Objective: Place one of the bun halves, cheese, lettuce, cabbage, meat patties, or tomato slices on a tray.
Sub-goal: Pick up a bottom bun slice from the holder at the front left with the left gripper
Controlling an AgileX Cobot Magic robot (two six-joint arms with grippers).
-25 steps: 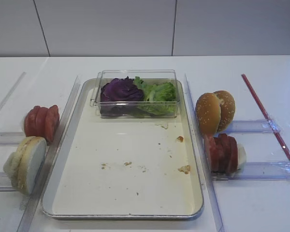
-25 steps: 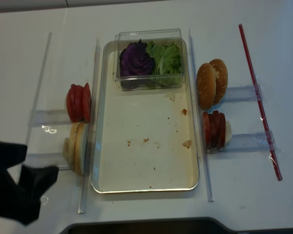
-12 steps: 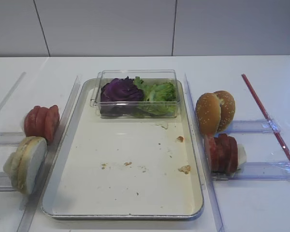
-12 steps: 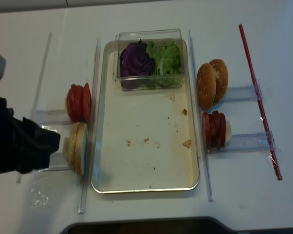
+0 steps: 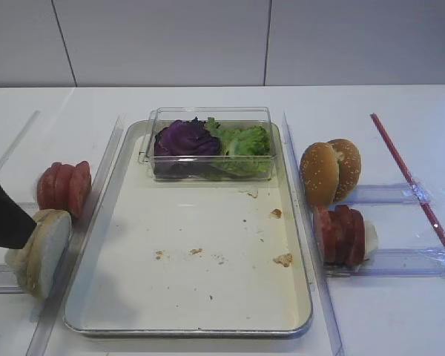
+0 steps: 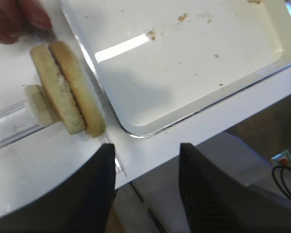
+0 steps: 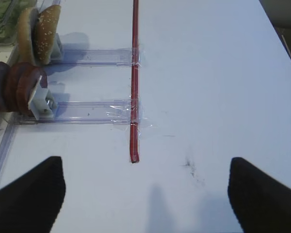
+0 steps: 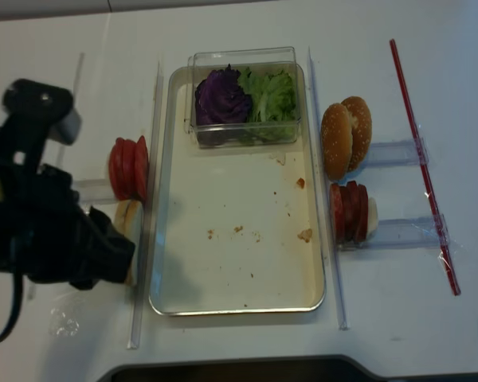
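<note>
Surface: white table [image 5: 208, 100], grey wall panels | Tray [image 5: 96, 297]: crumb-speckled | Left gripper [image 6: 146, 170]: parted, unladen, above bun halves [image 6: 68, 87] | Right gripper [image 7: 145, 194]: spread.

Left arm low at the left edge, wrist angled down; left tool [image 6: 145, 187] with fingers [image 6: 94, 187] parted, gripping nothing. Right tool [image 7: 145, 194] hovers, dark fingers [image 7: 31, 199] spread wide, empty.

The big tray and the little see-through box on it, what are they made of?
The tray looks like metal: a shiny silver rim around a cream, crumb-speckled floor, maybe coated. The box looks like clear hard plastic, since the purple cabbage and lettuce show through its walls.
</note>
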